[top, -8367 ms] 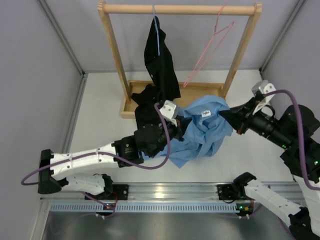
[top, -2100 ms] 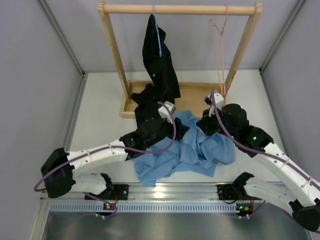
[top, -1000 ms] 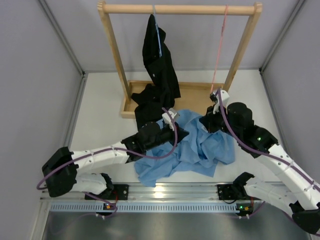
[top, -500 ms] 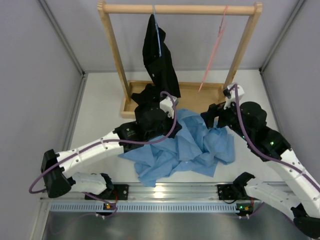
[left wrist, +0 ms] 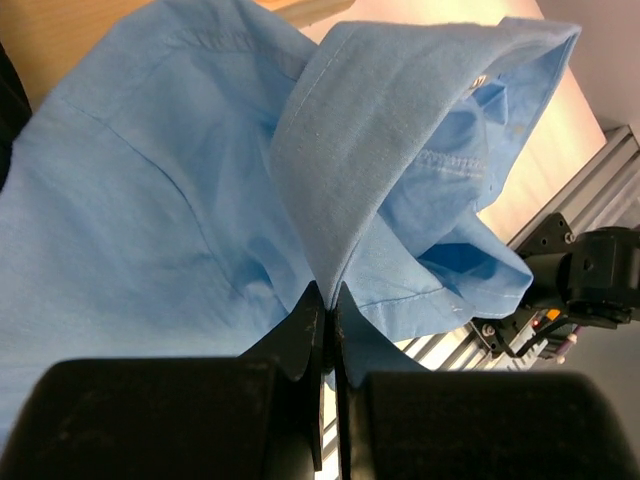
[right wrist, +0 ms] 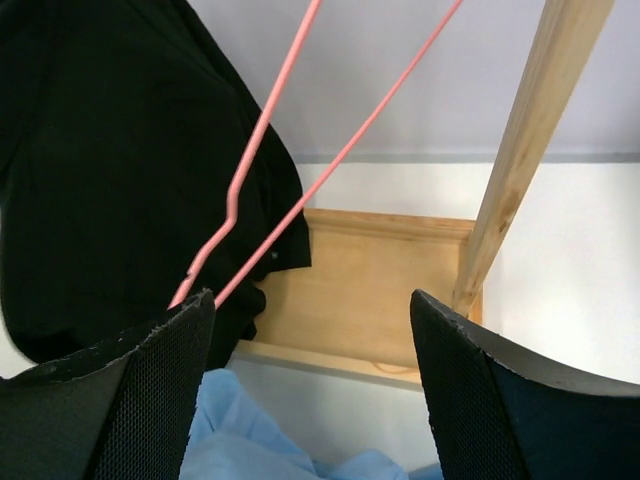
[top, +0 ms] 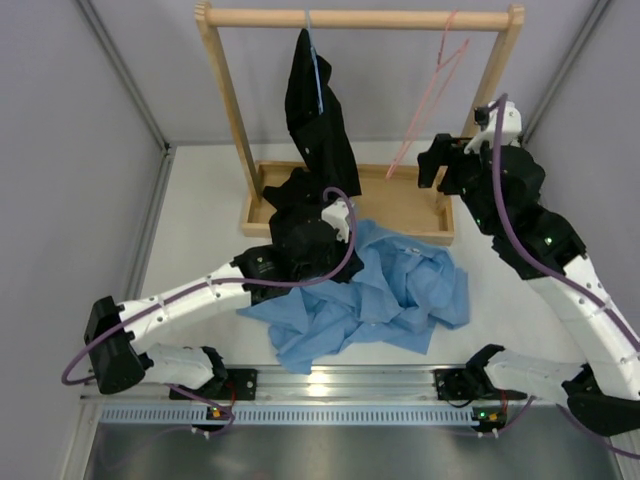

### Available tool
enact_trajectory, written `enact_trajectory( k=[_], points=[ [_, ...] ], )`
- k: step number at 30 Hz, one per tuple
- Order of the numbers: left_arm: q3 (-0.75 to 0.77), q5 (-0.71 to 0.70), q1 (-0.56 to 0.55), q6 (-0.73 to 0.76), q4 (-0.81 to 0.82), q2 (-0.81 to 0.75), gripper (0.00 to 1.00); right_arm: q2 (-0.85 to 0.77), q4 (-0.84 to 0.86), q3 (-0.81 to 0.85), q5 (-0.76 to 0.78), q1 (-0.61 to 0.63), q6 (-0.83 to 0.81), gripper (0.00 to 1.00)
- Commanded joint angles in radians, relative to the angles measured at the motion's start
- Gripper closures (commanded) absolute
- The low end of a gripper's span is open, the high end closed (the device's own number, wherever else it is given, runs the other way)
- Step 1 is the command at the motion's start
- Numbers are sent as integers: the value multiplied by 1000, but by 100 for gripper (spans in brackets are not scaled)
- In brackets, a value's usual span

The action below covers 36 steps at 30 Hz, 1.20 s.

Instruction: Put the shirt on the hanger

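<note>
grey panel walls close round a white table (top: 200,230) on 3 sides. on it stand 1 wooden rack (top: 360,18) with 2 hangers on its top bar, 2 garments and 2 arms. the blue hanger (top: 313,60) carries the black garment (top: 318,120), which trails down into the rack's base tray (top: 400,200). the pink hanger (top: 421,120) hangs bare near the right post, tilted, its lower end swung left over the tray.

the shirt (top: 390,295) lies crumpled on the table, its far edge at the tray's front lip, between the 2 arms. the left gripper (left wrist: 326,305) is clenched on a fold of it at the heap's far left, just beside the black garment. the right gripper (right wrist: 310,295) hangs off the table near the right post, released, its fingers spread wide with nothing between them.

bare table lies left of the rack and right of the shirt. the shirt's near edge reaches onto the metal rail at the table's near edge. the right arm stands near the right wall.

the left arm covers part of the heap, and the sleeves cannot be sorted out in the folds. the black garment hides most of the blue hanger. in the right wrist view the pink wire runs down to the tip of the finger on that view's left; whether they touch i cannot tell.
</note>
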Motion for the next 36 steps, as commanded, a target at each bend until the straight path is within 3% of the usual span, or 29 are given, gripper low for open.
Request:
enact_trajectory(
  k=[1, 24, 27, 32, 36],
  points=[
    [-27, 37, -4, -20, 48, 9, 100, 91, 23, 112, 65, -14, 22, 25],
    [-139, 76, -4, -11, 119, 43, 100, 383, 46, 361, 19, -71, 20, 25],
    [-152, 82, -4, -12, 127, 58, 100, 403, 45, 376, 38, -77, 6, 30],
    [-156, 88, -6, -12, 139, 75, 100, 413, 43, 339, 32, -103, -3, 53],
    [-159, 88, -4, -9, 139, 75, 100, 386, 42, 309, 10, -123, 5, 62]
  ],
)
